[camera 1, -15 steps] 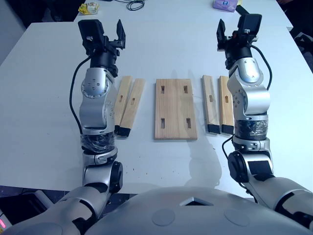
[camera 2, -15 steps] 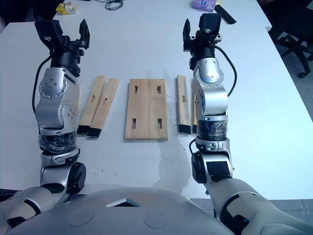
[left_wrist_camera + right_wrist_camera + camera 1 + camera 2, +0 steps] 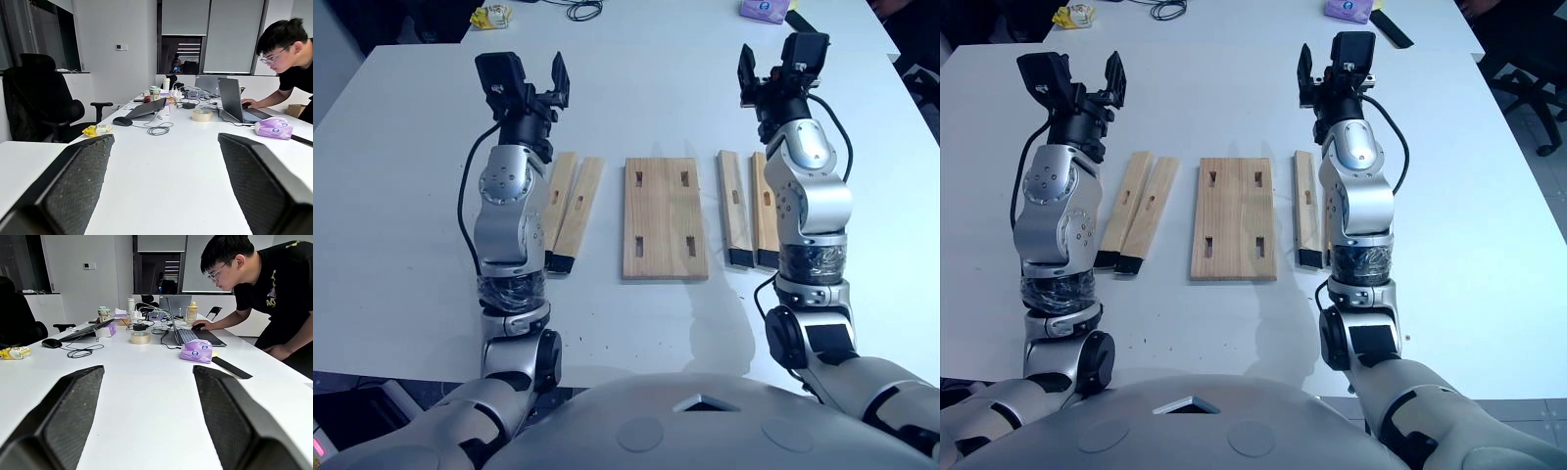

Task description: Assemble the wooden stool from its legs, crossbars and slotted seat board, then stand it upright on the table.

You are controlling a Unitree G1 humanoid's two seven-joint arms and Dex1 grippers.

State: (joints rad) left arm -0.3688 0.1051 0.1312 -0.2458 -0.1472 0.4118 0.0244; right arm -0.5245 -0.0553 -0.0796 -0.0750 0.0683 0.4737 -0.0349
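Note:
The slotted seat board (image 3: 665, 217) lies flat in the middle of the white table (image 3: 636, 88), with several slots in it. Two wooden legs (image 3: 570, 208) with black near ends lie side by side to its left, next to my left forearm. Two more legs (image 3: 735, 206) lie to its right, the outer one partly hidden behind my right forearm. My left gripper (image 3: 530, 80) is raised above the table beyond the left legs, open and holding nothing; its fingers (image 3: 73, 186) stand wide apart. My right gripper (image 3: 771, 69) is raised beyond the right legs, open and holding nothing too.
A yellow packet (image 3: 492, 15), a black cable (image 3: 583, 9) and a purple tissue pack (image 3: 763, 10) lie at the table's far edge. A black strip (image 3: 1389, 27) lies beside the pack. A roll of tape (image 3: 140, 338) and laptops (image 3: 183, 328) sit on the far desk.
Both raised arms have shifted slightly inward, the left gripper to the right and a little lower, the right gripper to the left. The wooden parts have not moved.

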